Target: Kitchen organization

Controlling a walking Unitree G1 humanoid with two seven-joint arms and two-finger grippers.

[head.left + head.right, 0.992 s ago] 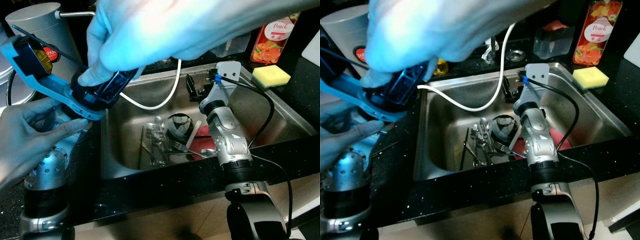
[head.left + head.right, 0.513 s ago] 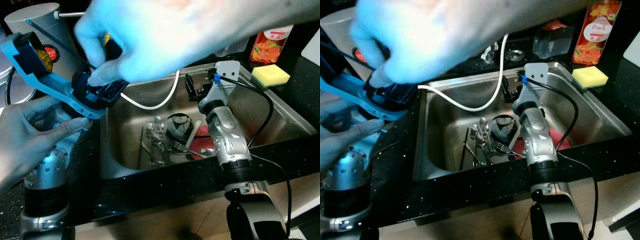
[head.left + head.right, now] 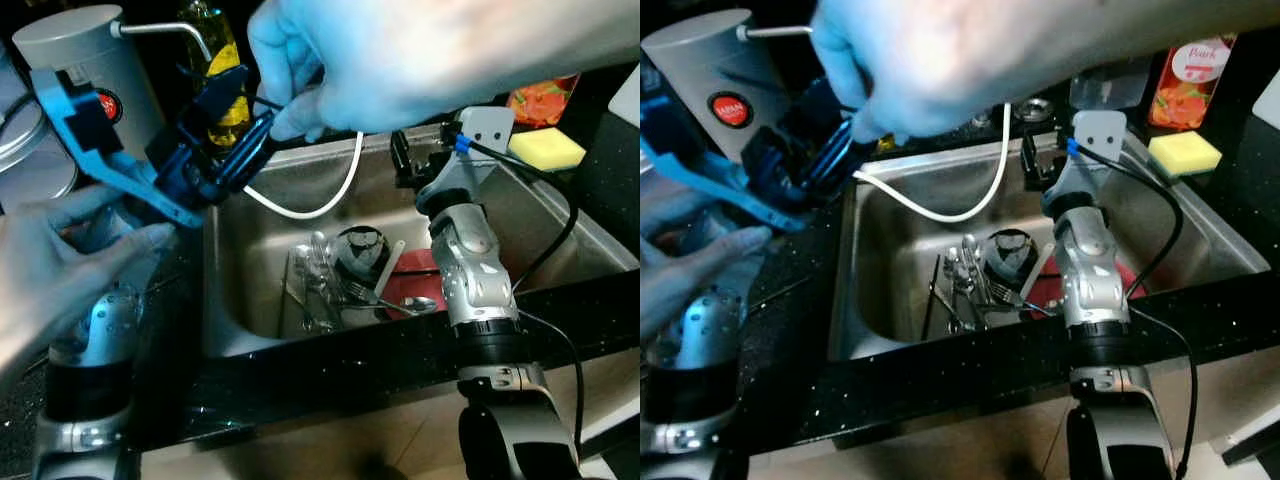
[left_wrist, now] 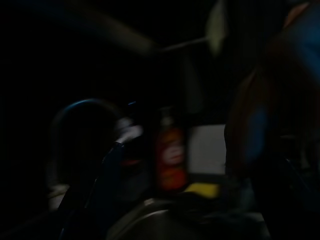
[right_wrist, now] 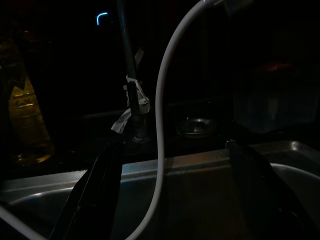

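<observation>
While a person's bare hand (image 3: 400,60) reaches in from the far side and works at the blue fitting (image 3: 110,165) mounted on the robot's left arm (image 3: 95,360), a second bare hand (image 3: 60,270) steadies that arm from the left, so the left pincer itself is covered and I cannot tell how its fingers stand. Over the steel sink (image 3: 560,225) the right pincer (image 5: 175,200) hangs at the far rim, its two black fingers spread apart and holding nothing, with a white cable (image 3: 345,180) drooping to the left of them toward the basin. Down in the sink lies the likely work: a loose pile of forks and spoons (image 3: 315,280) at the bottom left, a dark round cup or lid (image 3: 358,250) just beside them, and something red (image 3: 410,285) under a spoon (image 3: 415,303) nearer the right arm. On the black table at the far right sit a yellow sponge (image 3: 545,148) and a peach-labelled bottle (image 3: 1188,70); at the far left stand a grey canister (image 3: 85,50) and a yellow bottle (image 3: 225,75).

Cutlery of this kind is probably light, rigid and slick, more so if wet, and pieces lying tangled tend to drag neighbours along. My judgement is to take one piece at mid-handle, across its narrow width, rather than by bowl or tines
</observation>
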